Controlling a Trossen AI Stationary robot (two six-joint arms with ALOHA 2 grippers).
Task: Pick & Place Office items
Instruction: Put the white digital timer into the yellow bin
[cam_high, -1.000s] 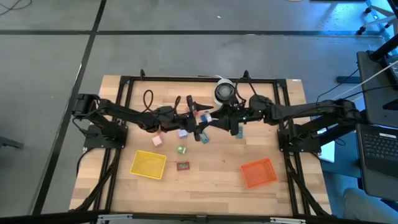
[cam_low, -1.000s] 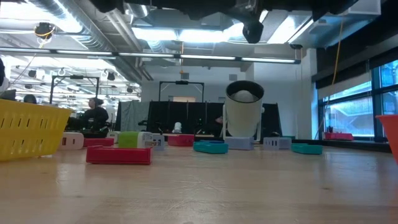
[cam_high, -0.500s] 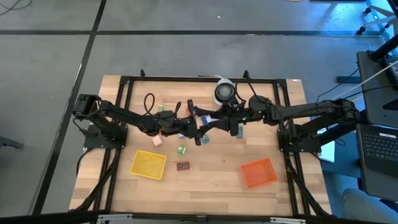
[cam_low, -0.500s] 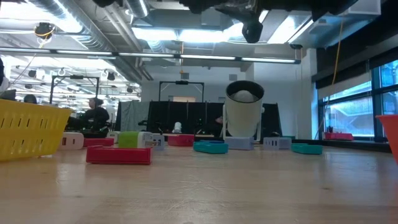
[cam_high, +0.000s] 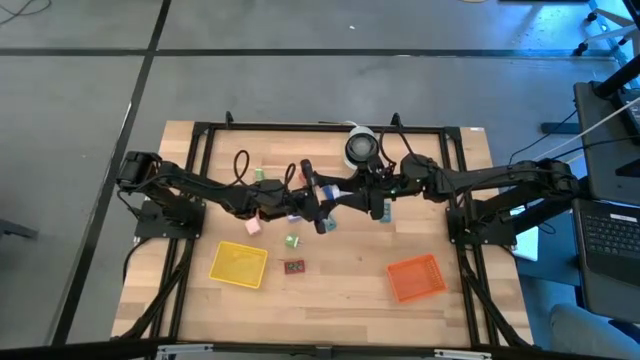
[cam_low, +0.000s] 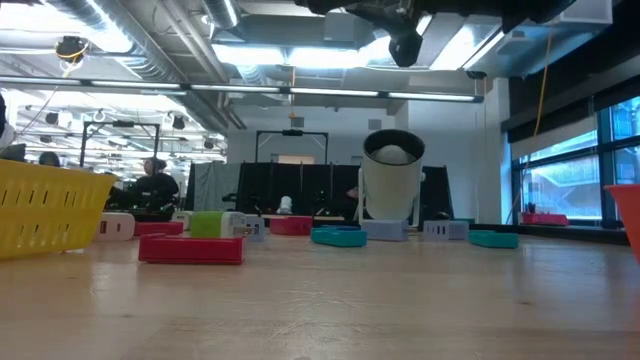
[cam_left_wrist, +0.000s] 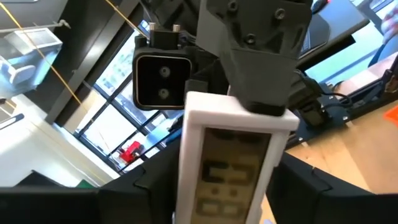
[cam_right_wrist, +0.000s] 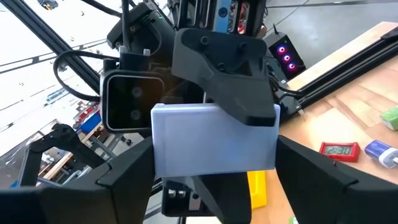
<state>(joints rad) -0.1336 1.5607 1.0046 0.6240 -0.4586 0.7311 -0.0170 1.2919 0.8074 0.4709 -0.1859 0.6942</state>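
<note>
The step in hand looks like a handover in the air above the middle of the worktop (cam_high: 350, 300). The left tool (cam_high: 316, 207) and the right tool (cam_high: 345, 196) meet there. Between them is one office item, a small flat block (cam_left_wrist: 230, 168) with a pale lavender back (cam_right_wrist: 214, 146). In each wrist view the opposite tool is at the upper end of the block, but I judge that only the right tool is grasping it now and the left tool is still closing. To do this well, the receiving tool should have a firm hold before the other one lets go. The giving tool should open fully and pull straight back, so it does not twist the block. The block is smooth and thin, so a grip near one end may let it swing, and a hold closer to its middle is safer. Afterwards the carrying arm needs a clear way to the yellow tray (cam_high: 238, 264) or the orange tray (cam_high: 415, 277), over the loose pieces such as the red piece (cam_high: 294, 267). As for writing, the block's front has a grey display with blocky digits, but I cannot read them. No brand or label is legible anywhere.
</note>
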